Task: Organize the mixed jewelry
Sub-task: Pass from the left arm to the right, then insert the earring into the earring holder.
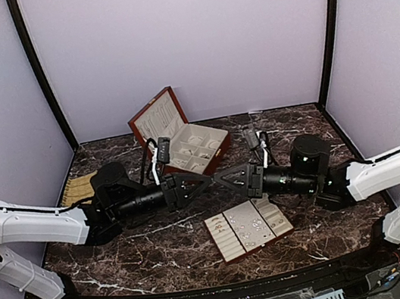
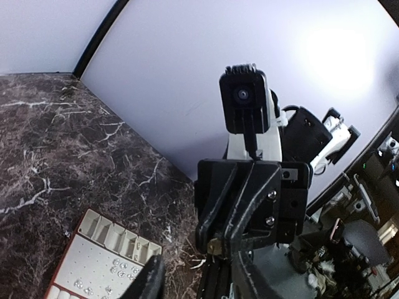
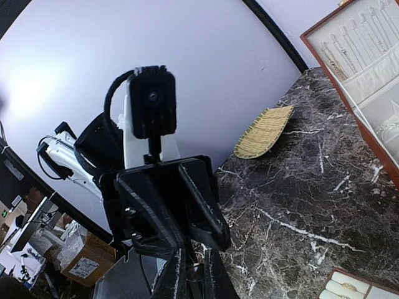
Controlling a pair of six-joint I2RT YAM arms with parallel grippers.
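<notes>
Both grippers meet tip to tip in mid-air over the middle of the table. My right gripper (image 1: 221,178) is shut on a tiny metal jewelry piece (image 2: 219,244), seen pinched at its fingertips in the left wrist view. My left gripper (image 1: 206,181) faces it with its fingers (image 2: 141,280) spread apart on either side of the right tips, open and gripping nothing. More of the mixed jewelry (image 1: 256,224) lies as small silvery bits on the cream slotted tray (image 1: 223,239) below the grippers, also visible on the tray (image 2: 80,258) in the left wrist view.
A red-brown wooden box (image 1: 155,121) with cream compartments stands open at the back centre. A woven straw dish (image 1: 78,189) lies at the far left, partly behind the left arm. The table is dark marble, with pale walls on three sides.
</notes>
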